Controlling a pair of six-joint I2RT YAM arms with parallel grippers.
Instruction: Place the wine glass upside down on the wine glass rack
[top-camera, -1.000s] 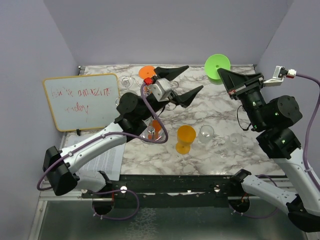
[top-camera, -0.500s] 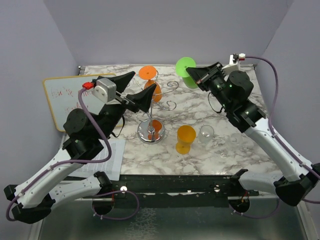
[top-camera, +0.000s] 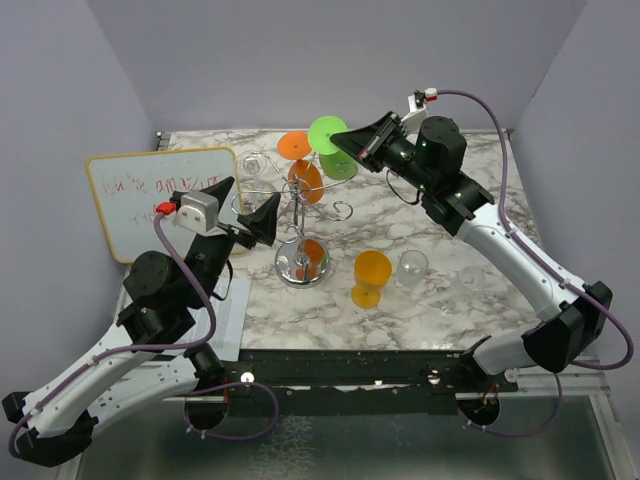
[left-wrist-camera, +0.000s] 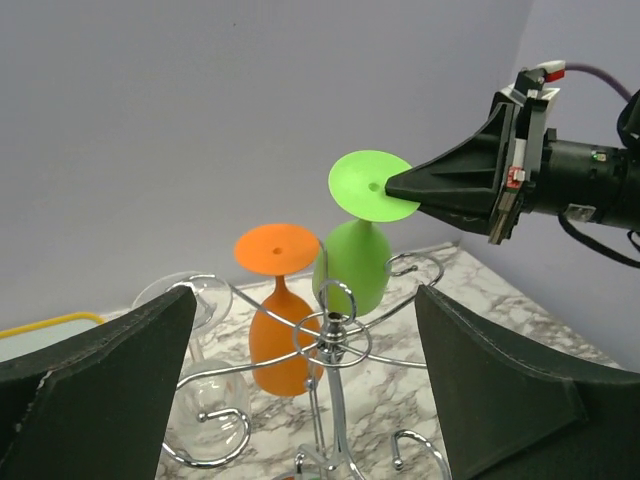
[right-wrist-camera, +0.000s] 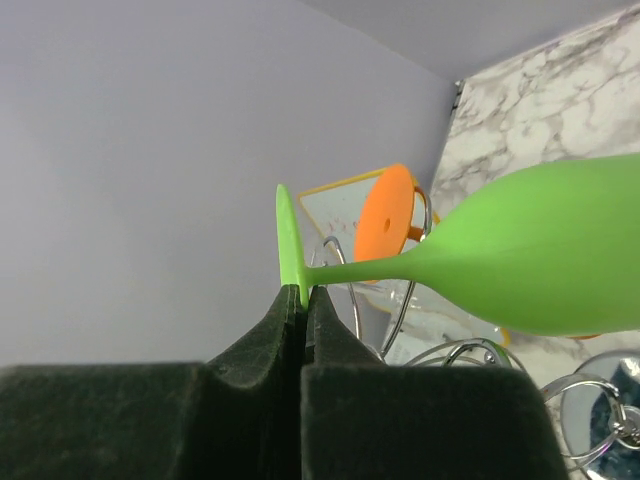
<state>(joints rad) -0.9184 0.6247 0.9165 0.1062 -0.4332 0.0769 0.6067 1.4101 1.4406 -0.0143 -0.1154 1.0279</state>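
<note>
So, my right hand (left-wrist-camera: 392, 186) is clamped on the foot of the green wine glass (left-wrist-camera: 355, 262), holding it upside down at the top loops of the wine glass rack (top-camera: 292, 265), beside an orange glass (left-wrist-camera: 279, 345). Left hand (top-camera: 248, 200) hangs nearby, fingers apart.

The wine glass rack (left-wrist-camera: 333, 335) is shiny chrome wire — the green wine glass (left-wrist-camera: 352, 265), smooth matt plastic.
</note>
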